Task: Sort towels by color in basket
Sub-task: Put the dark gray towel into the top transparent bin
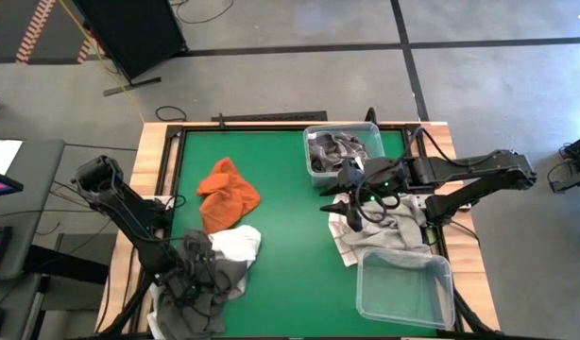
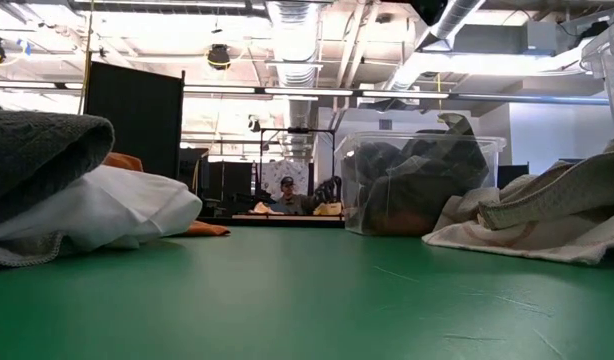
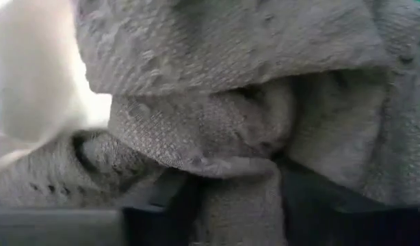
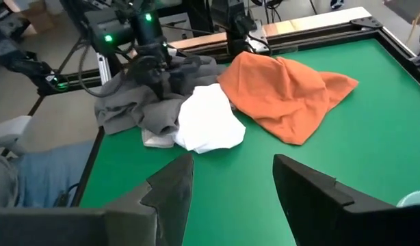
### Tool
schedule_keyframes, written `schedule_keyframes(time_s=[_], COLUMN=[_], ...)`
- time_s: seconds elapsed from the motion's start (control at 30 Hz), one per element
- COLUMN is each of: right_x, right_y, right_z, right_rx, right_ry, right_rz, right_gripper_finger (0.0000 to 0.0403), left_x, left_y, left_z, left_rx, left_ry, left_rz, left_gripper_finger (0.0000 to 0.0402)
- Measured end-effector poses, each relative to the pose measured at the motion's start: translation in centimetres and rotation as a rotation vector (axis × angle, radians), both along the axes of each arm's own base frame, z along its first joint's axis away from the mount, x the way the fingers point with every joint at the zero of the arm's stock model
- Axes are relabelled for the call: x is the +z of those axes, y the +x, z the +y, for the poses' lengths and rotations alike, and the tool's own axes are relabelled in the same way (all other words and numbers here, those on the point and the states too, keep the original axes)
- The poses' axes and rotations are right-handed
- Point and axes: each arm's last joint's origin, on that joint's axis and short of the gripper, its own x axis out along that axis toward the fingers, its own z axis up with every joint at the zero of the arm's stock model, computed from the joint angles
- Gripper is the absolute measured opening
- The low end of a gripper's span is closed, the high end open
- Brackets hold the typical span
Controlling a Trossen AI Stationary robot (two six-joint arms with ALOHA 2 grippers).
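Left claw (image 1: 188,269) is buried in the grey towel (image 1: 210,274), fingers straddling a fold beside the white towel (image 1: 238,244), which might snag and ride along; right claw (image 1: 345,198) waits open.

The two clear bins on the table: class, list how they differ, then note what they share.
The far bin already holds dark towels, while the near bin looks empty. The far bin sits at the table's back edge; the near bin sits at the front right corner, beside a pale checked towel. Both are clear plastic and rectangular.
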Motion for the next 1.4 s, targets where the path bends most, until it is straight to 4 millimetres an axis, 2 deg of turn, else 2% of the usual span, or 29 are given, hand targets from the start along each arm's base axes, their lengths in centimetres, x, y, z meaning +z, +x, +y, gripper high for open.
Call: schedule_keyframes(time_s=[0.2, 0.27, 0.5, 0.7, 0.9, 1.1, 1.23, 1.4], right_x=[-0.7, -1.1, -2.4, -2.3, -2.2, -2.2, -2.3, -3.8], right_y=[0.1, 0.1, 0.1, 0.1, 0.2, 0.1, 0.2, 1.9], right_z=[0.0, 0.0, 0.0, 0.1, 0.3, 0.6, 0.9, 1.3], right_rx=[-0.003, -0.003, -0.005, -0.004, 0.007, 0.023, 0.05, 0.105], right_ry=[-0.002, -0.003, -0.002, 0.004, 0.006, -0.01, -0.042, -0.138], right_rz=[0.01, 0.021, 0.045, 0.033, 0.021, 0.019, 0.019, 0.049], right_gripper_finger=[0.023, 0.023, 0.023, 0.023, 0.023, 0.023, 0.023, 0.023], left_x=[0.8, 1.2, 3.9, 8.4, 12.9, 16.2, 17.6, 18.9], left_y=[0.3, 0.4, 0.9, 1.6, 2.1, 3.3, 4.8, 7.1], left_z=[-0.5, -0.6, -1.2, -1.7, -1.5, -0.1, 1.4, 4.1], left_rx=[-0.093, -0.114, -0.189, -0.231, -0.286, -0.294, -0.282, -0.244], left_ry=[0.013, 0.024, 0.079, 0.178, 0.366, 0.602, 0.705, 0.796], left_rz=[-0.02, -0.018, -0.021, -0.1, -0.238, -0.359, -0.377, -0.345], left_gripper_finger=[0.0028, 0.0012, 0.0005, 0.0003, 0.0002, 0.0001, 0.0001, 0.0004])
